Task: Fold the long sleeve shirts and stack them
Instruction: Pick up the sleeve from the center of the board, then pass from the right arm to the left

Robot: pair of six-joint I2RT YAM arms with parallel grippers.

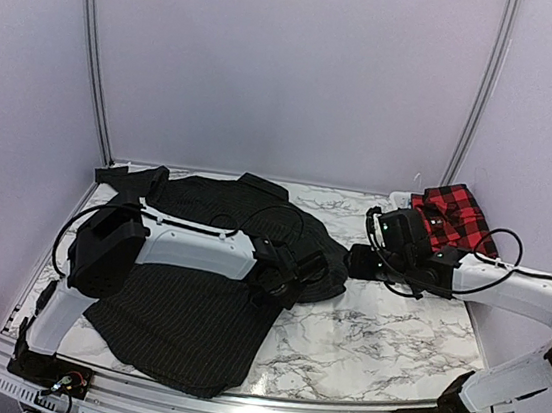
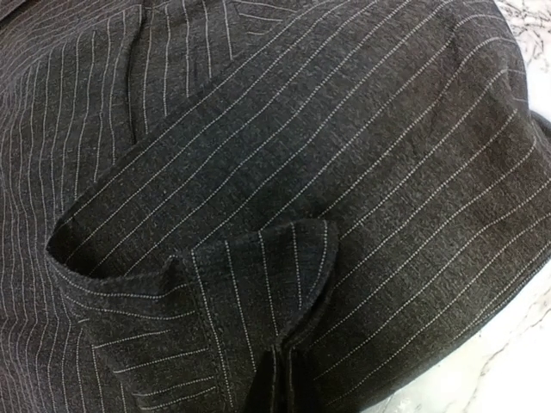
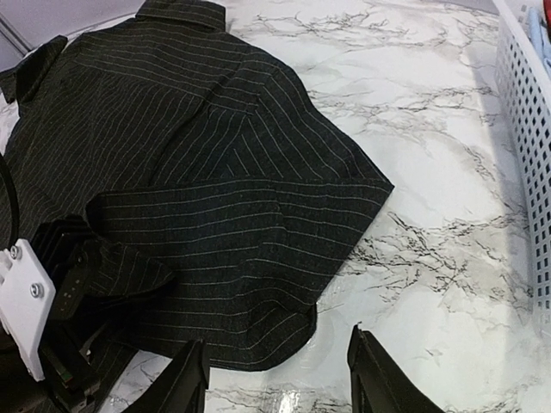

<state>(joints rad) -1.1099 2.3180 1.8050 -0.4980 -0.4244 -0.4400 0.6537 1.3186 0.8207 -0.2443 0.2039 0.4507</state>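
Our left gripper (image 1: 304, 270) is clamped tight on a raised fold of the black pinstriped shirt (image 1: 186, 321), which lies spread over the left half of the marble table (image 1: 380, 340) and reaches its near edge. Our right gripper (image 3: 277, 344) hangs partly open and empty, just beside that shirt's right hem. The red-and-black checked shirt (image 1: 453, 216) lies at the far right corner, in the white lattice basket (image 3: 521, 129).
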